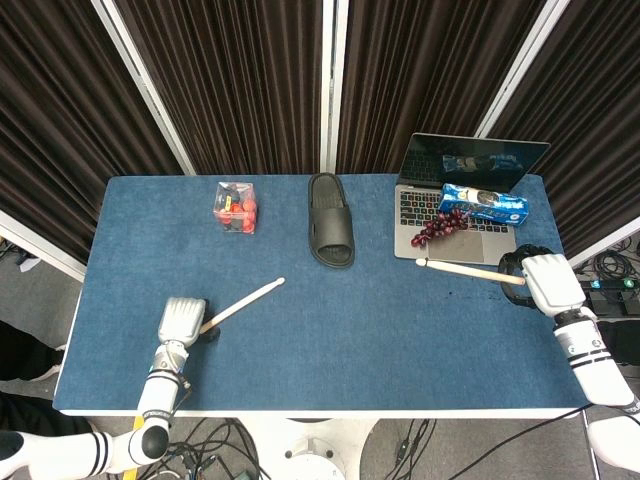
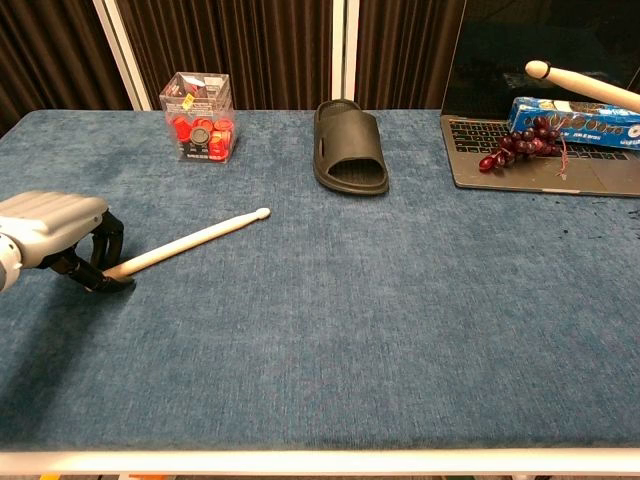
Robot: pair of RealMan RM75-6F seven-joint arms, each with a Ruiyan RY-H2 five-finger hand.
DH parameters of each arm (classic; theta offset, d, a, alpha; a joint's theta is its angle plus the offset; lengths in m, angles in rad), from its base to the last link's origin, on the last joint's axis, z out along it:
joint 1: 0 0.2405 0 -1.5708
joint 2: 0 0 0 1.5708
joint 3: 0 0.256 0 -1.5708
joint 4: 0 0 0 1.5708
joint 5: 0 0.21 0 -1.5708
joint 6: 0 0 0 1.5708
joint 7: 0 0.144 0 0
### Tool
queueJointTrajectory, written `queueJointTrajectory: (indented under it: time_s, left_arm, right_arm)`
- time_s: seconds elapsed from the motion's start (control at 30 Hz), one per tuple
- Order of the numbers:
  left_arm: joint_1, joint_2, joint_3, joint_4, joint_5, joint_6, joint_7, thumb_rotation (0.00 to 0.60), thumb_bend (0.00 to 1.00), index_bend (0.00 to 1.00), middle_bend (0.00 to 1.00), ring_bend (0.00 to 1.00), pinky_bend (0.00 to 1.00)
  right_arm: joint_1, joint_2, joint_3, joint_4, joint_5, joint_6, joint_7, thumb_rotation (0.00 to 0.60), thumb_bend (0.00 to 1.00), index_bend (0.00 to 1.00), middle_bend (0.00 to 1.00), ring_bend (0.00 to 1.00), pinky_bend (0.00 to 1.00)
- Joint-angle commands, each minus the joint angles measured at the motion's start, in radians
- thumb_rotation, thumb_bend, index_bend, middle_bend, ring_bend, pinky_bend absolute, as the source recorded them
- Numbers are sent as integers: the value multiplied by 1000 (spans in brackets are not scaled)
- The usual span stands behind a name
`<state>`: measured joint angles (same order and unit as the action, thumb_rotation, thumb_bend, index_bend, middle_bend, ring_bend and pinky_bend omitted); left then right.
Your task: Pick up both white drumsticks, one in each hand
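- Left hand point(image 2: 62, 238): dark fingers point(image 2: 100, 262) curled down around the butt end of the pale wooden drumstick on the table point(image 2: 190, 239). Looks like a closing grasp; we can't tell whether it's firm, since the stick's length lies on the blue cloth-covered table point(image 1: 380, 320).
- That stick's long axis runs from the fingers up and to the right, rounded tip pointing toward the black rubber slipper point(image 1: 331, 219). In the head view the left hand point(image 1: 181, 320) covers the butt end, so the shaft point(image 1: 243, 302) leads away from the palm.
- Right hand point(image 1: 545, 281): clenched on the butt of the second pale drumstick point(image 1: 470, 270), which is clear of the table. In the chest view its shaft point(image 2: 585, 83) hangs in front of the open grey laptop point(image 2: 520, 150), tip to the left.
- Our read: right side done, left side is what remains. A lift wants the fingers tight on the butt, then straight up; a loose grip could let the tip drag or the stick pivot out.
- Clear plastic box of red pieces point(image 1: 236, 206), bunch of dark grapes point(image 1: 440, 225) and blue biscuit packet point(image 1: 484, 203) sit well apart from the left stick.
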<state>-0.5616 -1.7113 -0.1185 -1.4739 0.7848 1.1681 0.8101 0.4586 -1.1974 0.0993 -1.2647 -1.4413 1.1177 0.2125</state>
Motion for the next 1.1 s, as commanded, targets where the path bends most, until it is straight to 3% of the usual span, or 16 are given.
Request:
queueJointTrajectory:
  time_s: [0.03, 0.27, 0.4, 0.7, 0.9, 1.1]
  left_arm:
    - [-2, -2, 2, 6, -2, 0, 2, 408, 267, 515, 534, 877, 934]
    - [-7, -2, 6, 11, 4, -2, -4, 415, 328, 535, 570, 878, 934]
    - [-13, 5, 12, 15, 9, -18, -8, 448, 352, 556, 593, 882, 934]
    - [-3, 30, 43, 46, 93, -63, -107, 486, 435, 603, 648, 887, 933]
    - [9, 57, 59, 60, 181, -89, -218, 498, 490, 629, 686, 887, 933]
    - [21, 125, 59, 53, 329, -96, -411, 497, 518, 641, 699, 886, 934]
  right_arm:
    - [0, -1, 0, 1, 0, -1, 0, 600, 818, 551, 546, 290, 349]
    - [-1, -3, -1, 0, 1, -5, -4, 600, 818, 551, 546, 290, 348]
    - [-4, -2, -2, -5, 1, -3, -4, 600, 818, 551, 546, 290, 348]
    - [-33, -1, -9, -14, 13, 15, 12, 600, 818, 551, 547, 292, 348]
    - [-52, -2, -14, -18, 14, 28, 34, 600, 818, 551, 548, 293, 348]
    - [-66, -2, -22, -23, 5, 38, 59, 600, 823, 551, 551, 296, 348]
